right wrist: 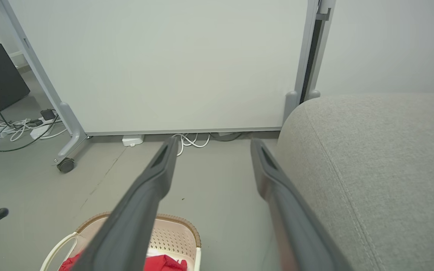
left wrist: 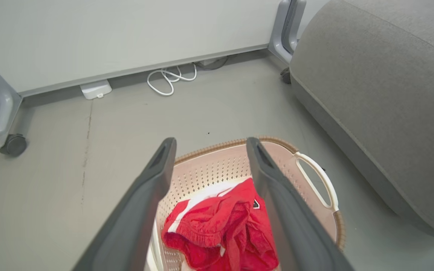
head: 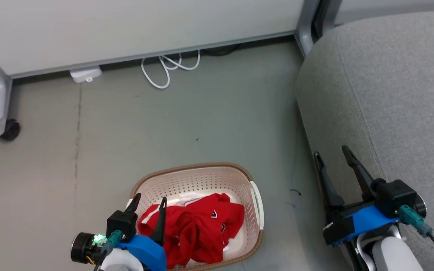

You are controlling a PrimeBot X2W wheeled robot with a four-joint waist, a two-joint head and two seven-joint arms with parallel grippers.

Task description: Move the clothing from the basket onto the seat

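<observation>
Most of the frame's right is occupied by the grey seat [head: 390, 94], its rounded edge parted from the basket [head: 202, 180] at bottom centre by bare floor [head: 202, 124]. Red clothing [head: 202, 226] is heaped in the basket. The left gripper [head: 150, 197] is held over its left rim, the right gripper [head: 331, 150] at the seat's edge, both spread and empty.

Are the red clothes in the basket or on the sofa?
In the basket. The clothes lie crumpled inside its holey walls, apart from the sofa.
</observation>
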